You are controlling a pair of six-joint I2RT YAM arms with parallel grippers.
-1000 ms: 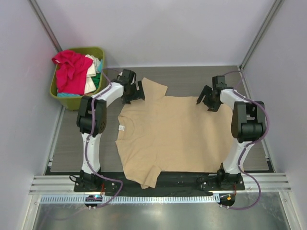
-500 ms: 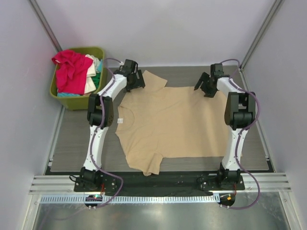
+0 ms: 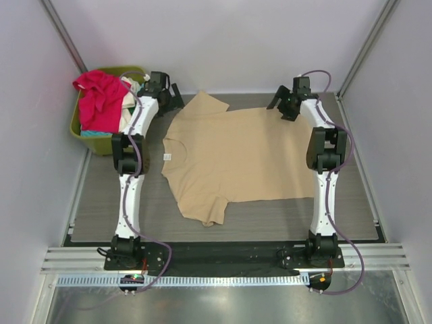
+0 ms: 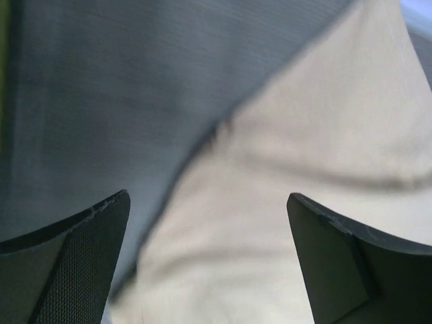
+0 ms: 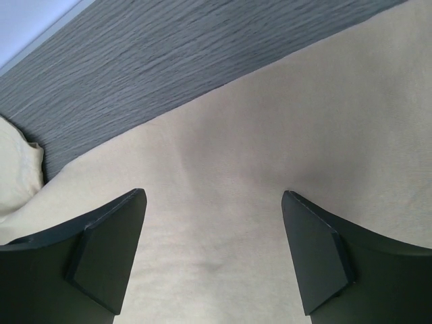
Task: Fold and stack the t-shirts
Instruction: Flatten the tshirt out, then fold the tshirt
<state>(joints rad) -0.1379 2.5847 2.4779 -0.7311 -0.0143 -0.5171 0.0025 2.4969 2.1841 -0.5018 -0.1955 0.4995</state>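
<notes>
1. Table [image 3: 101,202]: grey wood-grain.
2. Tan t-shirt [image 3: 236,158] lies flat mid-table, with its long axis from 9 to 3 o'clock, neck at 9 and hem at 3.
3. Olive basket [image 3: 88,133] at 10 o'clock holds a pink-red t-shirt [image 3: 98,98].
4. Left gripper [image 3: 172,96]: arm stretched to 11 o'clock, over the far sleeve's edge, jaws apart and empty.
5. Right gripper [image 3: 280,106]: arm stretched to 1 o'clock, over the far hem edge, jaws apart and empty.
6. White neck label [image 3: 168,156]: writing too small to read.

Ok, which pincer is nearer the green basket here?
Left. The left pincer hovers beside the basket, by the far sleeve of the tan t-shirt; the right pincer is across the table, at the shirt's far hem corner.
</notes>
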